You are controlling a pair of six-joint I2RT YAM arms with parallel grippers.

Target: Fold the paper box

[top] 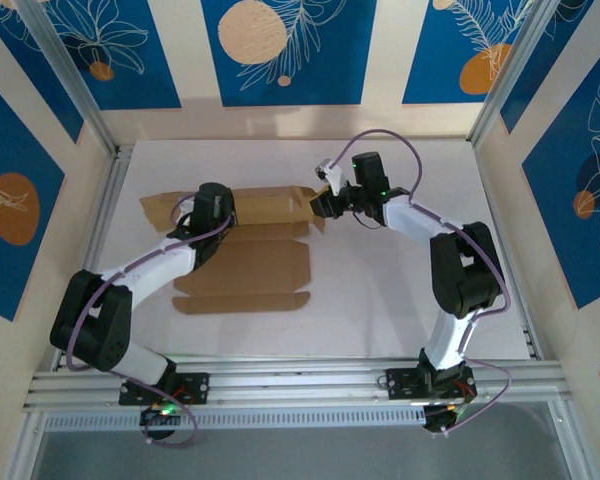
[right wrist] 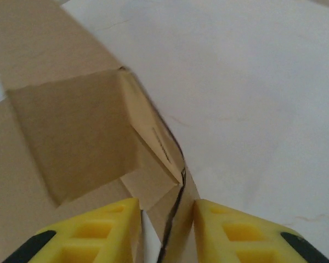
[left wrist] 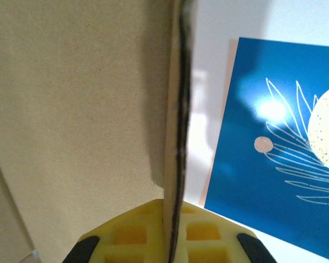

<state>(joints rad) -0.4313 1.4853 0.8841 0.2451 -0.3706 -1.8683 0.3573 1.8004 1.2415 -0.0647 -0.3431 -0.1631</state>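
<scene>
Box: a plain brown corrugated-cardboard paper box (top: pixel 245 265), die-cut with creases and tabs, mostly spread flat on the white table (top: pixel 380 300). The table runs well beyond the box on the box's right and near sides.
Left hand (left wrist: pixel 172 211): at the left part of the box's far long panel (top: pixel 270 205). Its yellow fingers (left wrist: pixel 131 235) are pinched tight on that panel's edge, and the panel stands upright between them.
Right hand (right wrist: pixel 167 205): at the box's far right corner. Its fingers are a little apart and straddle the small end flap (right wrist: pixel 153 142). A sliver of gap shows on one side, so it does not look clamped.
Done: the far long panel looks lifted off the flat sheet, and the end flap is bent partway inward.
Left: the broad middle panel and the near strip of tabs (top: pixel 242 302) lie flat. The left end of the box is only partly hidden under the left arm. Judging by this, the fold is at an early stage, with most walls and the tuck-in yet to do.
</scene>
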